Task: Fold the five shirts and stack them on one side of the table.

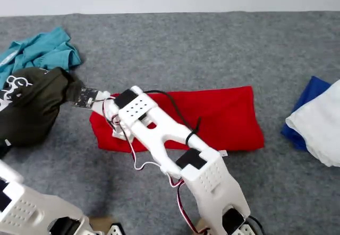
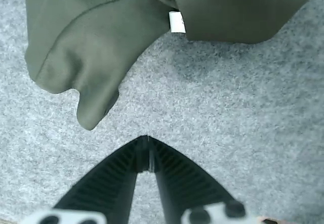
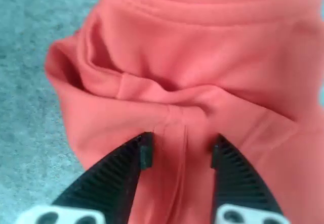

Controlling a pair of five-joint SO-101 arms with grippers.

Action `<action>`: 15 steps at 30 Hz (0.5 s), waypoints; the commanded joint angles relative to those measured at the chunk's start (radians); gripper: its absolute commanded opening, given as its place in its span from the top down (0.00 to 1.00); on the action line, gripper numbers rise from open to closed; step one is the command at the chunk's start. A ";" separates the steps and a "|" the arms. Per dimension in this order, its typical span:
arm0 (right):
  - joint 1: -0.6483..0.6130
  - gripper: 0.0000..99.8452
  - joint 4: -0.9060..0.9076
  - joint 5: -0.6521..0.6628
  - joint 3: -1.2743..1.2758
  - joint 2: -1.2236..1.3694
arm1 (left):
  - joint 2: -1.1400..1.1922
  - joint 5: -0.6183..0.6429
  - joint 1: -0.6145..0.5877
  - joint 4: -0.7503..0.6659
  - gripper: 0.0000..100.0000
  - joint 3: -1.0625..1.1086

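Note:
A red shirt (image 1: 223,115) lies folded into a long strip across the middle of the grey mat (image 1: 186,49). My right gripper (image 1: 113,124) is down on its left end. In the right wrist view the gripper (image 3: 179,150) is open, and a raised crease of the red shirt (image 3: 202,57) lies between its fingers. A dark olive shirt (image 1: 32,107) with white print lies crumpled at the left. My left gripper (image 2: 149,155) is shut with nothing in it, over bare mat just short of the olive shirt's (image 2: 101,42) loose sleeve.
A teal shirt (image 1: 42,52) lies bunched at the far left, behind the olive one. At the right edge a white shirt (image 1: 319,126) rests on a blue shirt (image 1: 308,99). The left arm's base (image 1: 32,214) fills the near left corner.

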 commanded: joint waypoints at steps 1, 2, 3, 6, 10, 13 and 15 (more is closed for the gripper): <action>0.024 0.93 0.021 -0.006 -0.052 -0.039 | -0.015 -0.011 0.006 0.003 1.00 -0.010; 0.024 0.96 0.024 -0.008 -0.052 -0.053 | -0.015 -0.011 0.006 0.003 1.00 -0.010; 0.024 0.99 0.028 -0.005 -0.052 -0.067 | -0.015 -0.011 0.006 0.003 1.00 -0.010; 0.024 0.99 0.044 -0.002 -0.052 -0.113 | -0.015 -0.011 0.006 0.003 1.00 -0.010; 0.024 0.99 0.068 0.023 -0.052 -0.171 | -0.015 -0.011 0.006 0.003 1.00 -0.010; 0.025 0.99 0.088 0.025 -0.052 -0.205 | -0.015 -0.011 0.006 0.003 1.00 -0.010; 0.028 0.99 0.101 0.025 -0.052 -0.217 | -0.015 -0.011 0.006 0.003 1.00 -0.010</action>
